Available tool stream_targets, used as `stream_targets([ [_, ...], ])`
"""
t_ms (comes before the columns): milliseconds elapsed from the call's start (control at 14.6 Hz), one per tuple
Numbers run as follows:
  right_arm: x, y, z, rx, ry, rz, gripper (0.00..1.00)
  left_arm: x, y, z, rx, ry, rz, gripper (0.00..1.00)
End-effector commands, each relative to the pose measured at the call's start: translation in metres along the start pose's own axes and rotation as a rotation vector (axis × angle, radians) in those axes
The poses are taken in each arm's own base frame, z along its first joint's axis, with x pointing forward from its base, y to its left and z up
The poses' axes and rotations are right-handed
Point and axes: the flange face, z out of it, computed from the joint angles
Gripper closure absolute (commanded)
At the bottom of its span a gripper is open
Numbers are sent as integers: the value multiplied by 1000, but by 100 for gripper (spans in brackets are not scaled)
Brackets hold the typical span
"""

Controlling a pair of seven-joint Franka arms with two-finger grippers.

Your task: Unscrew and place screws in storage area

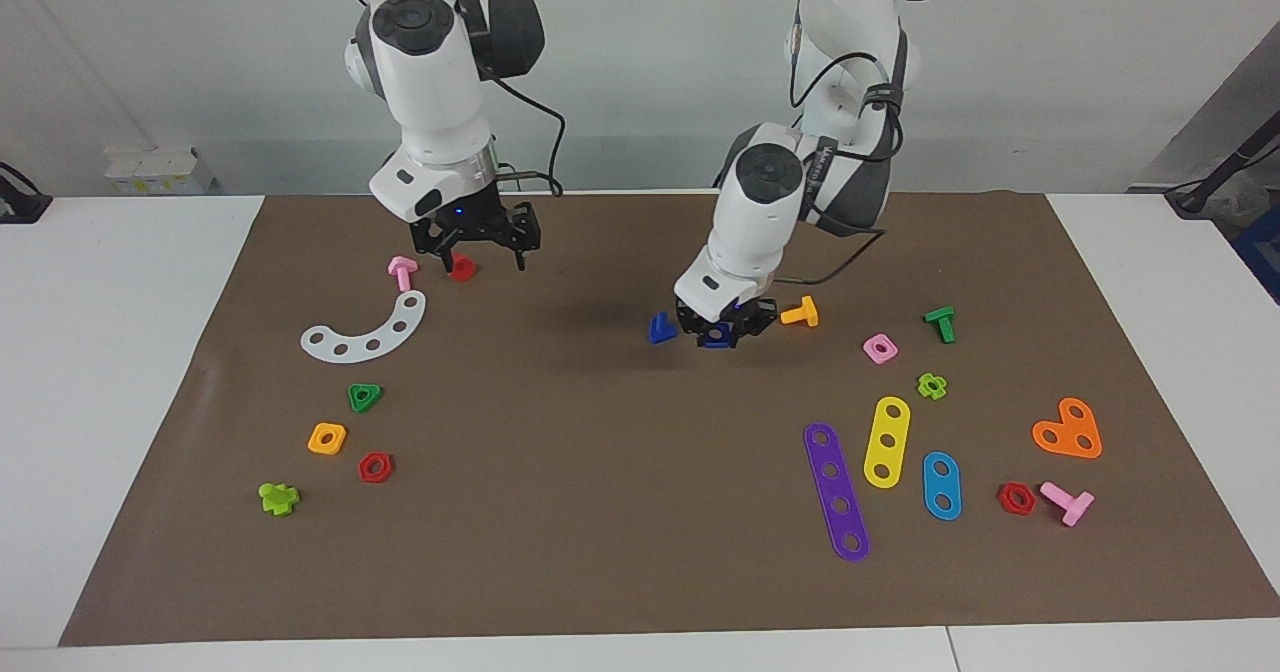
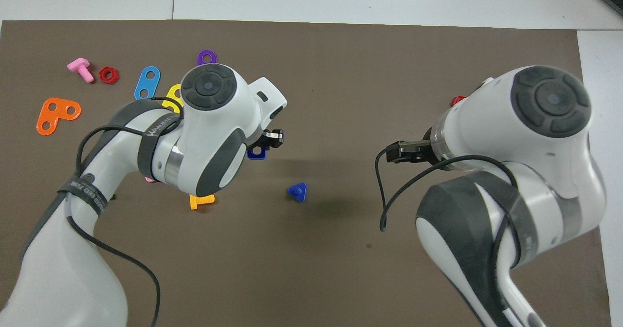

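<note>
Blue bolt (image 1: 661, 328) lies loose on mat (image 1: 600, 512) beside blue nut (image 1: 716, 336), which L hand (image 1: 726, 330) is grasping. R hand (image 1: 482, 248) released, over storage area by red nut (image 1: 462, 269). Left: bolt to storage.

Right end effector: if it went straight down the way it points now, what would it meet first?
Probably the bare mat: the right end effector hangs high above it, fingers spread. Exact alignment is unclear.
</note>
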Motion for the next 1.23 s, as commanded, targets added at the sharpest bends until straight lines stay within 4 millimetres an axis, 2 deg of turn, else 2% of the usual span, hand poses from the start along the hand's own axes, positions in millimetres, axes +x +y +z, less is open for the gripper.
stream_targets([
  [0, -25, -32, 32, 18, 10, 5, 0, 12, -62, 6, -12, -28, 55, 100],
  [205, -31, -88, 81, 23, 21, 29, 0, 12, -130, 25, -15, -34, 135, 100],
  [342, -36, -125, 108, 40, 41, 63, 0, 1, -147, 40, -13, -23, 157, 100],
  [547, -50, -171, 142, 51, 56, 84, 0, -12, -158, 64, -10, 22, 142, 100],
  [615, -53, -180, 148, 51, 69, 97, 0, -13, -158, 70, -9, 30, 142, 100],
  [752, -49, -185, 155, 51, 84, 98, 0, -17, -161, 86, -7, 41, 136, 100],
  [888, -52, -204, 164, 53, 90, 75, 3, -23, -169, 97, -5, 42, 124, 97],
  [957, -51, -211, 172, 42, 99, 78, 4, -23, -172, 97, -6, 41, 118, 31],
  [1025, -50, -211, 175, 31, 112, 78, 5, -21, -173, 94, -6, 39, 117, 0],
  [1093, -50, -210, 176, 27, 116, 74, 7, -20, -175, 93, -6, 38, 112, 0],
  [1161, -50, -211, 180, 24, 113, 77, 8, -17, -187, 91, -6, 43, 93, 0],
])
